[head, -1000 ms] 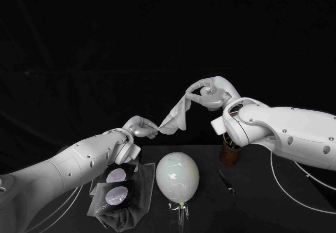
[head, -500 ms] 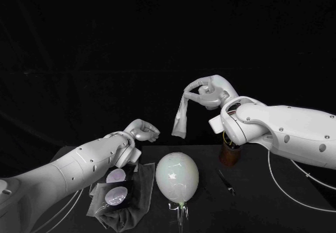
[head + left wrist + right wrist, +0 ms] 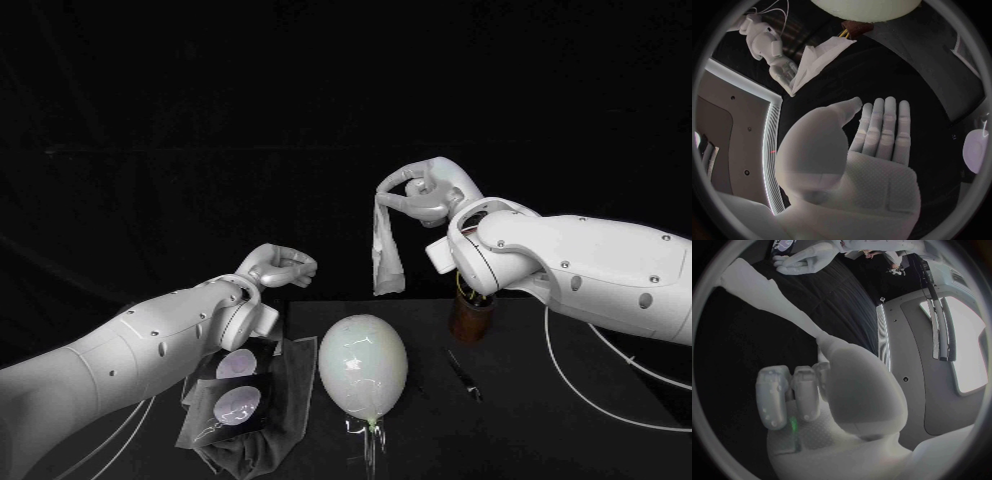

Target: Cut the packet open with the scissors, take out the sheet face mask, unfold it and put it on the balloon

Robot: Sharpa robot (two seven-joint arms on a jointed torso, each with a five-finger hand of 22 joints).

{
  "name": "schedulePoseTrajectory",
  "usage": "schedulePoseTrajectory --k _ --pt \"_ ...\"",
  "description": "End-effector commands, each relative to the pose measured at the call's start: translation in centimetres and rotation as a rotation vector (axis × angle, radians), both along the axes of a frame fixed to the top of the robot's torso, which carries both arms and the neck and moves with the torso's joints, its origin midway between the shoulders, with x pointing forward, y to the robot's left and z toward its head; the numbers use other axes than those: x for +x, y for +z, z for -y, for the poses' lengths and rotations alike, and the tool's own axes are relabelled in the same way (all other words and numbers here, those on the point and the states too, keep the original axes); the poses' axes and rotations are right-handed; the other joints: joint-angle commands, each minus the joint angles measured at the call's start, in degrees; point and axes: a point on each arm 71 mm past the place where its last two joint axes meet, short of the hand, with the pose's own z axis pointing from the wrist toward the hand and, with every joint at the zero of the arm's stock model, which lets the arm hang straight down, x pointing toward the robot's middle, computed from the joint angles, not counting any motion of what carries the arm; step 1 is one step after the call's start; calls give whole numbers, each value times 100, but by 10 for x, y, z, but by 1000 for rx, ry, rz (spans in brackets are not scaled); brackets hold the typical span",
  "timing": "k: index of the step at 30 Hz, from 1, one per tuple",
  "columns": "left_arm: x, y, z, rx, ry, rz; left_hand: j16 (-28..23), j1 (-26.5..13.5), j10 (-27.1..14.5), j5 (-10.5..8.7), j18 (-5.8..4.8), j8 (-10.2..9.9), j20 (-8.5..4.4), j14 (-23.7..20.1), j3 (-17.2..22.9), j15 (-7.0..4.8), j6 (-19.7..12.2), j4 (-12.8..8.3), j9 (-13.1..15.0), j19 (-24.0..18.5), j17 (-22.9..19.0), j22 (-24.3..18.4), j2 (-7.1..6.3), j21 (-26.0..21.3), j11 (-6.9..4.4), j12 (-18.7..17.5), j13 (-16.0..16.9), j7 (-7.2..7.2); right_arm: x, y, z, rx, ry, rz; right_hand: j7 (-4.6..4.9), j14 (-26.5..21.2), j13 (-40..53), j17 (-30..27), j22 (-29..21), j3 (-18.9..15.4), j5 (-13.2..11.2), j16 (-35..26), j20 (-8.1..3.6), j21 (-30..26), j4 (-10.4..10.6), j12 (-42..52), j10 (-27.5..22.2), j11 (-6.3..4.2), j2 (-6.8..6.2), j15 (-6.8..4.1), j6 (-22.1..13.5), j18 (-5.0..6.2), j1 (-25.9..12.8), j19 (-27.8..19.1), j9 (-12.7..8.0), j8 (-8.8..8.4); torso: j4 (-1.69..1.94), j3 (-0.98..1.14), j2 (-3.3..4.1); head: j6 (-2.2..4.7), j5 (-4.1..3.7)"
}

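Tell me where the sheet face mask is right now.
In the head view, the sheet face mask hangs from the raised right robot hand, above the balloon and apart from the left robot hand.

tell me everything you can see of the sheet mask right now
The sheet face mask is thin, white and limp, folded into a long narrow strip, not spread out. It hangs nearly straight down in the air, its top end pinched in the raised right hand, its lower end free, beyond the balloon. The left hand is apart from it; nothing else touches it.
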Motion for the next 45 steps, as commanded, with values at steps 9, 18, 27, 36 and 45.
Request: schedulePoseTrajectory --k 9,18,27,36,45 --pt "-22 11 0 -227 -9 -10 585 246 155 15 193 128 -56 245 -234 -171 300 1 4 632 163 -77 57 24 -145 488 227 -121 7 -1 -2 -59 -55 6 -12 596 951 1505 1506 64 30 24 -8 29 -7 -18 289 -132 -49 -33 31 -80 -38 613 12 52 3 -14 1 20 -20" --pt "-54 12 26 -316 -159 -121 534 87 204 4 168 36 -241 399 -324 -225 286 206 -78 890 59 -81 103 82 -189 539 230 -131 4 -6 -14 -66 -31 -2 -12 596 951 1505 1506 64 30 24 -8 29 -7 -18 289 -132 -49 -33 31 -80 -38 613 12 52 15 11 -11 27 3" --pt "-57 5 51 -330 -189 -221 -190 -419 -277 0 158 -387 52 45 -869 62 -174 975 -383 568 -361 -495 -182 -624 133 -50 -110 130 6 -9 -19 -62 -41 1 -13 596 950 1505 1506 74 30 24 -7 29 -11 -19 289 -133 -51 -33 31 -80 -43 613 13 56 -2 -3 2 68 11" --pt "-62 -2 74 -322 -230 -334 -180 -187 -356 9 190 -449 -90 317 -1312 45 -163 1242 -529 1111 -452 -570 -193 -638 135 -213 -289 156 0 -11 -29 -56 -12 -3 -12 596 952 1505 1506 83 30 24 -7 29 -14 -16 292 -133 -54 -33 32 -80 -49 613 13 60 -9 17 -2 35 46" --pt "-59 -5 77 -339 -189 -379 -203 -178 -501 13 176 -621 -129 345 -1773 102 -419 1439 -692 1267 -509 -689 -110 -798 250 -352 -389 290 -6 -12 -38 -52 16 -3 -12 596 950 1505 1506 96 30 24 -7 29 -18 -19 291 -133 -56 -33 32 -80 -54 613 14 64 -1 1 -4 43 13"
